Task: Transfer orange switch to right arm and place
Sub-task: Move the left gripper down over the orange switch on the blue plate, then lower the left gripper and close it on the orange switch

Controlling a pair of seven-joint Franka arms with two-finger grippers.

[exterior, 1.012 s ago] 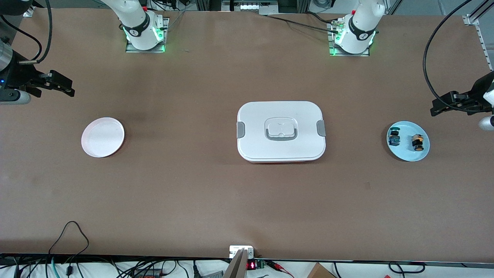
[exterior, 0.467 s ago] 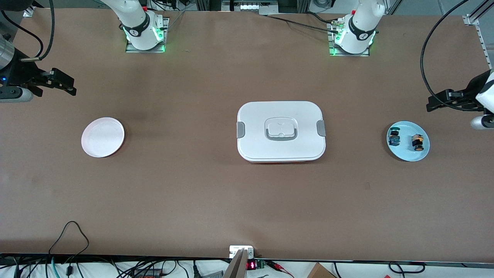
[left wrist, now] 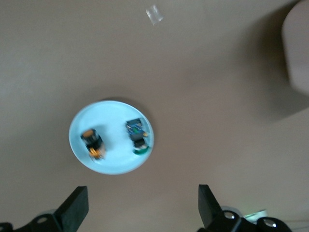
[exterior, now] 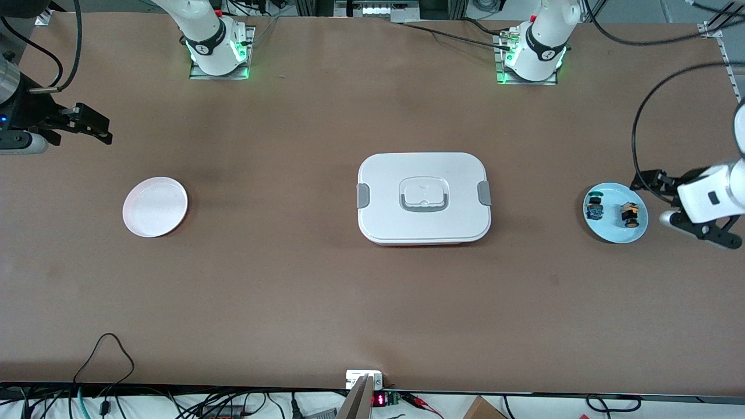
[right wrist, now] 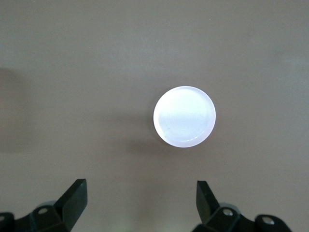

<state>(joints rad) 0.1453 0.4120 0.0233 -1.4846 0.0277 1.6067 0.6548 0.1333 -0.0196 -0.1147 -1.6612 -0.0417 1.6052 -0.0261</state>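
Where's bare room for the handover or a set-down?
Bare tabletop runs between the pink plate and the white lidded box, and again between box and blue plate. The blue plate is crowded: orange switch, blue switch, open left tool beside it.

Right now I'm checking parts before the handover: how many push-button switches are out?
2, both on the light blue plate at the left arm's end: the orange switch and, beside it toward the white box, the blue switch. The closed box could hide more.
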